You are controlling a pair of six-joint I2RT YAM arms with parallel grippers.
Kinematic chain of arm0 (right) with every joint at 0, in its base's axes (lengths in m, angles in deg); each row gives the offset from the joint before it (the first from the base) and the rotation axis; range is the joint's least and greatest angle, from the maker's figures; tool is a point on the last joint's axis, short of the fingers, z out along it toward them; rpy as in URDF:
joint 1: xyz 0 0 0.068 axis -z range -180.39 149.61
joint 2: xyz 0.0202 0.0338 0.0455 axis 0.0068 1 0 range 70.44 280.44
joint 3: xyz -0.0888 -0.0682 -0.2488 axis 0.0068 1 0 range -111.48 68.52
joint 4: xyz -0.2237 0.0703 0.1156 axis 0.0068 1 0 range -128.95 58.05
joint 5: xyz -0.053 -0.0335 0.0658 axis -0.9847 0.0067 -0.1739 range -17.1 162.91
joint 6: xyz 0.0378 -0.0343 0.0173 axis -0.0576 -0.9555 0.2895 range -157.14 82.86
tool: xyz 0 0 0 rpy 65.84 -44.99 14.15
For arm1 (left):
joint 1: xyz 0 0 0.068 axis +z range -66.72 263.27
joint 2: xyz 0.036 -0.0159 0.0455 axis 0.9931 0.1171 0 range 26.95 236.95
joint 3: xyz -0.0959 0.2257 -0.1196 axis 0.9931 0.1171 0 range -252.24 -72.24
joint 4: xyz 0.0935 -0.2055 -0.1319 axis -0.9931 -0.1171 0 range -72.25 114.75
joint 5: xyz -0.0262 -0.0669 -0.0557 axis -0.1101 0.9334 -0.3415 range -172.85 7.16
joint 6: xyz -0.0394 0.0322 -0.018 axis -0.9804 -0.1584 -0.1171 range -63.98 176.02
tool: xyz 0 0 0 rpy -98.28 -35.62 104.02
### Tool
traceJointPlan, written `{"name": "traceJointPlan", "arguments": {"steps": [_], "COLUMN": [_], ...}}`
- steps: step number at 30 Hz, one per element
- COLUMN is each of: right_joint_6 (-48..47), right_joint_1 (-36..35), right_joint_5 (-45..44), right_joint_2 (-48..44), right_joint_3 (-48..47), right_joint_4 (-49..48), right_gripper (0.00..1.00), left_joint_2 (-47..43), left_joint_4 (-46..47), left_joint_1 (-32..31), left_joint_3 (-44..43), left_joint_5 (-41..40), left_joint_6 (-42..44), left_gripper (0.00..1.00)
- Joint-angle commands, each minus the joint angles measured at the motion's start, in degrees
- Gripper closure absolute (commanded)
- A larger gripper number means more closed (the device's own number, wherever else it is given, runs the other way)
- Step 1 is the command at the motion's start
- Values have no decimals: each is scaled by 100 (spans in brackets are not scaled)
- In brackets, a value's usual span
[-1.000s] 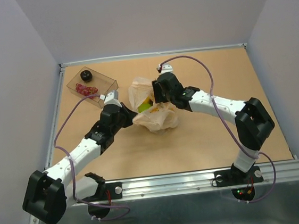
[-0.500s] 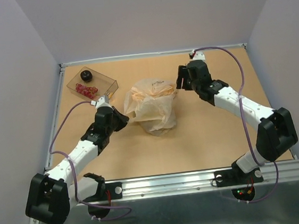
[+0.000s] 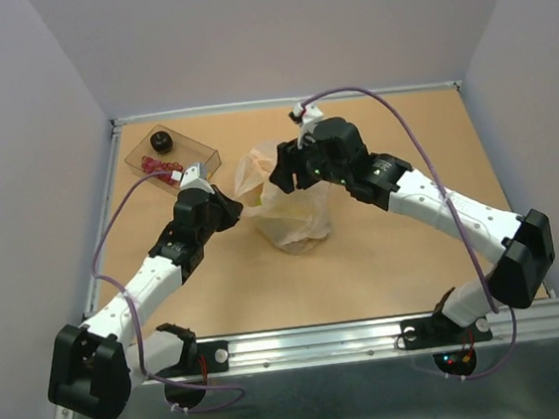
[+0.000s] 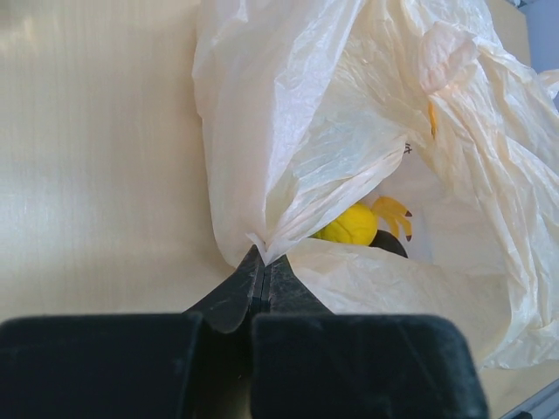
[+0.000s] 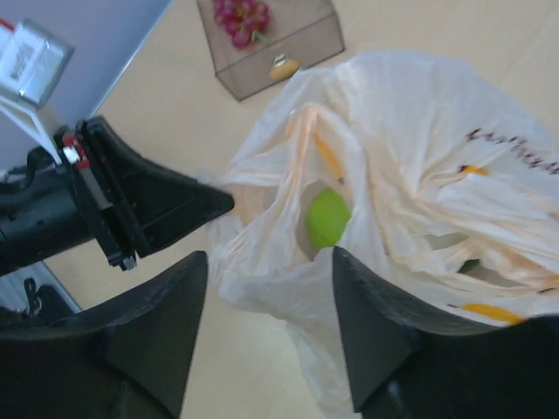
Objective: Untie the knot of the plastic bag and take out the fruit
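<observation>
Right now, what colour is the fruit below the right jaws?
Bright green fruit; right wrist view.

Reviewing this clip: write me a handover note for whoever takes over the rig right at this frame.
Left gripper: shut, pinching an edge of the plastic bag on its left side.
Right gripper: open, holding nothing, above the bag's mouth.
Fruit: a green fruit and a yellow fruit lie inside the bag.
Done: untying looks finished; the mouth gapes open.
Left: reach in, probably for the green one first, and lift each fruit out.
</observation>
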Motion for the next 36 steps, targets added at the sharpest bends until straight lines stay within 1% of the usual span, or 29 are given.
{"name": "traceJointPlan", "arguments": {"steps": [1, 3, 4, 5, 6, 7, 9, 10, 11, 14, 15, 17, 19, 21, 23, 24, 28, 29, 30, 31, 32, 33, 34, 36], "right_joint_6": [146, 374, 436, 567, 638, 717, 989, 1077, 1157, 1342, 1473, 1509, 1457, 1421, 1386, 1342, 983, 895, 746, 675, 604, 473, 411, 288], "right_joint_1": [-267, -425, -487, -653, -733, -812, -944, -962, -979, -980, -971, -980, -971, -997, -997, -1006, -997, -1006, -1006, -997, -997, -997, -997, -997], "right_joint_5": [612, 719, 745, 780, 763, 693, 658, 553, 500, 184, -78, -211, -213, -64, -98, -272, -756, -1053, -1213, -1362, -1616, -1697, -1776, -1970], "right_joint_2": [307, 263, 176, 105, 44, -96, -229, -290, -378, -361, -326, -212, -98, -220, -667, -947, -1126, -1100, -1073, -1030, -994, -863, -784, -380], "right_joint_3": [299, 678, 854, 1265, 1460, 1880, 2277, 2462, 2786, 3209, 3289, 3387, 3326, 3203, 3001, 2748, 1869, 1623, 1124, 884, 665, 184, -39, -696], "right_joint_4": [350, 377, 394, 420, 438, 447, 438, 447, 447, 438, 412, 377, 377, 385, 490, 761, 1561, 1737, 2026, 2133, 2248, 2266, 2266, 2266], "right_gripper": [39, 46, 55, 58, 66, 70, 76, 80, 82, 85, 88, 89, 91, 91, 80, 66, 43, 40, 36, 36, 33, 31, 30, 28], "left_joint_2": [27, 88, 123, 185, 229, 264, 395, 440, 475, 677, 773, 862, 950, 907, 740, 669, 432, 405, 388, 370, 370, 344, 335, 282], "left_joint_4": [313, 357, 384, 436, 454, 472, 524, 551, 568, 717, 805, 884, 938, 920, 876, 806, 656, 648, 639, 647, 648, 648, 648, 648], "left_joint_1": [25, 25, 25, 25, 25, 25, 25, 25, 25, 25, 25, 25, 25, 25, 26, 25, 25, 25, 25, 25, 25, 25, 25, 25], "left_joint_3": [-200, -200, -200, -208, -208, -226, -243, -226, -235, -235, -235, -261, -279, -323, -323, -305, -226, -217, -174, -147, -129, -103, -94, -94], "left_joint_5": [-70, -106, -106, -280, -290, -325, -360, -369, -369, -299, -203, -176, 87, 131, 88, 9, -71, -53, -27, -9, 26, 52, 61, 70], "left_joint_6": [242, 181, 154, 93, 49, -30, -205, -250, -294, -487, -523, -593, -611, -550, -401, -339, -102, -66, -22, -22, -5, 13, 31, 75], "left_gripper": [100, 100, 100, 100, 100, 100, 100, 100, 100, 100, 100, 100, 100, 97, 96, 95, 94, 94, 94, 94, 94, 94, 94, 94]}}
